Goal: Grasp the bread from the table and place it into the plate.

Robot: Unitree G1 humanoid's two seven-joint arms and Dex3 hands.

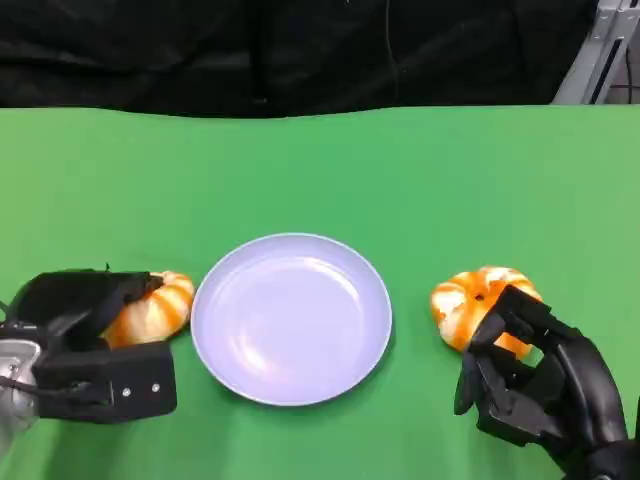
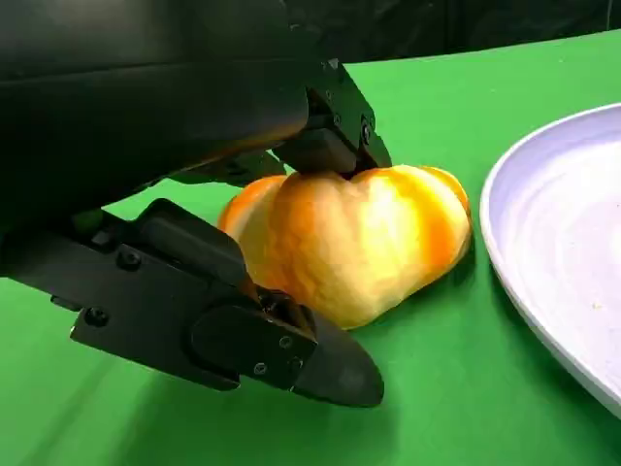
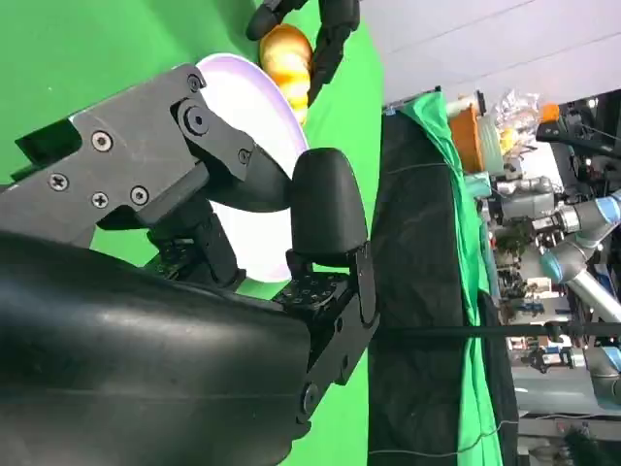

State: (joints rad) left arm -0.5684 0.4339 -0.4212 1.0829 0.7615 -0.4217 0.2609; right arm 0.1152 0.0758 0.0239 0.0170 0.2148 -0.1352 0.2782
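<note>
The left robot hand was wrapped around one bread roll near the desk's left edge, fingers above and below it, so it could lift it. The roll sat on the desk just beside the plate, which stood bare in the middle, ready for it. A second bread roll lay toward the right edge. The right robot hand curled beside it, above the desk, not holding it.

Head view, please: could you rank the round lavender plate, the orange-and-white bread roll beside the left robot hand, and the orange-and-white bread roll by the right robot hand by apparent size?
1. Round lavender plate, clearly largest.
2. The two orange-and-white bread rolls, left and right, cannot be ranked: each is partly hidden by a robot hand, left robot hand, right robot hand.
</note>
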